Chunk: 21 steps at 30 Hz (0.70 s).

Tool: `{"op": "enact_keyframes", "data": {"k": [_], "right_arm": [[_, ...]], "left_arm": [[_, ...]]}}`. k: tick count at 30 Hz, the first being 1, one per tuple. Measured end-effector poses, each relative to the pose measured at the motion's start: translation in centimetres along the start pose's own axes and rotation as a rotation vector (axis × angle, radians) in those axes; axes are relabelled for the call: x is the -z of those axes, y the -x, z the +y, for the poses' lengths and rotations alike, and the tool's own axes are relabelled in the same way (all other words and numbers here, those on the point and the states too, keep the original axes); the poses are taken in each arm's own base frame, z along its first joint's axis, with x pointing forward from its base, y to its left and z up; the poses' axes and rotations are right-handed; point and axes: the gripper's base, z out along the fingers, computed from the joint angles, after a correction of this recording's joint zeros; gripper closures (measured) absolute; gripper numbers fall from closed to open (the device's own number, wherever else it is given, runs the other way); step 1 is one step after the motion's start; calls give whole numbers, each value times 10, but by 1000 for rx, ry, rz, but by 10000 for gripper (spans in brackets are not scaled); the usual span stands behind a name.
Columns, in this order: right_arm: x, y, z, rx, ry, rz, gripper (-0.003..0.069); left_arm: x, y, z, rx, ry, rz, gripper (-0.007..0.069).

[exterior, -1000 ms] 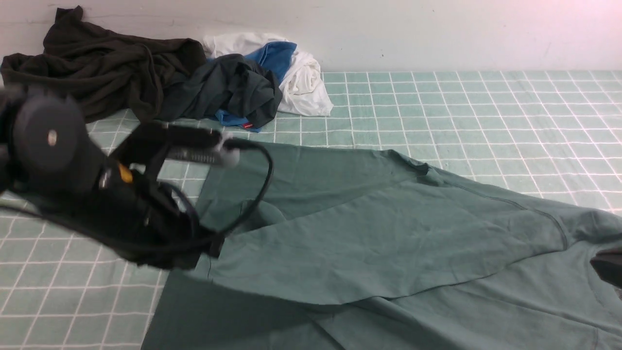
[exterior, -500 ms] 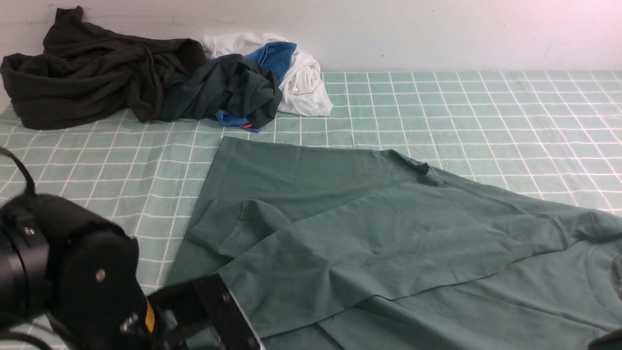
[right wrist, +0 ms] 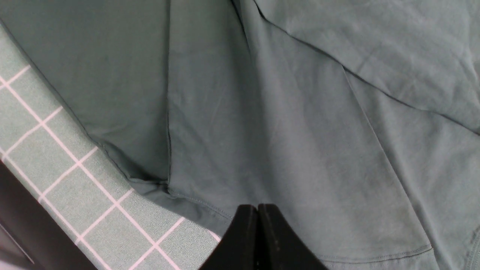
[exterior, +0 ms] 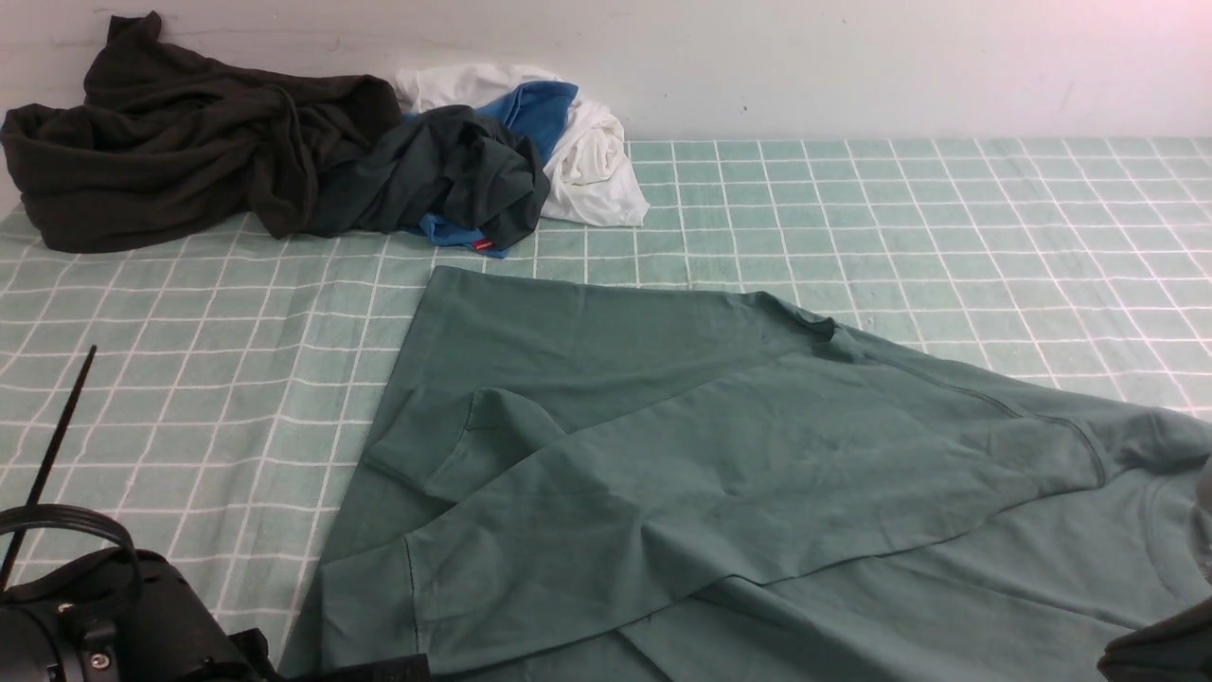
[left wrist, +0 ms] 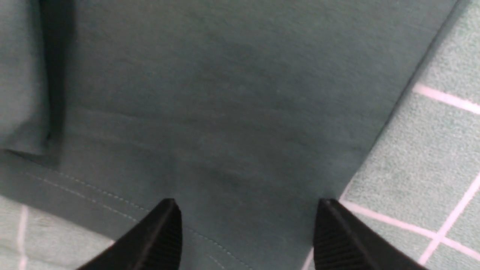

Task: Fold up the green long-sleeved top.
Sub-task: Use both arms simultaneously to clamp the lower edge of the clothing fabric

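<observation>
Left tool has come down, wide and empty; right tool is pinched shut. Both sleeves of the green long-sleeved top lie folded across; the body folds are still to do.

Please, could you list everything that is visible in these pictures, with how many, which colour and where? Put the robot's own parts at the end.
green long-sleeved top: one, muted sage green, spread on the near middle and right of the cloth, both sleeves laid across the body
blackish garment: one, crumpled, far left by the wall
dark grey-green garment: one, crumpled, right of the blackish one
blue garment: one as far as shows, partly under the grey-green one
white garment: one, bunched, right end of the pile
checked cloth: one, pale green with white lines, covers the surface
wall: white, behind
left gripper: black, open, over the top's hem
right gripper: black, shut, over the top
</observation>
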Motion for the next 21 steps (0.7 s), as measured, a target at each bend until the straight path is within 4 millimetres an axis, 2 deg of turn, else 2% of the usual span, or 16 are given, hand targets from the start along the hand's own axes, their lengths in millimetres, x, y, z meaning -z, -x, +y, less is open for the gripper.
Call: {"op": "enact_keyframes", "data": {"k": [5,12,21], "right_arm": [[0,0,0,2,-1,-2,664],[0,0,0,3,-1,-2,661],[0,0,-1,9,-11,-5,661]], "left_arm": [[-10,0,-2,2,-47,68,241],[-11,-1,-9,-1,-89,114,248],[-12,2,-4,-3,-28,91,264]]}}
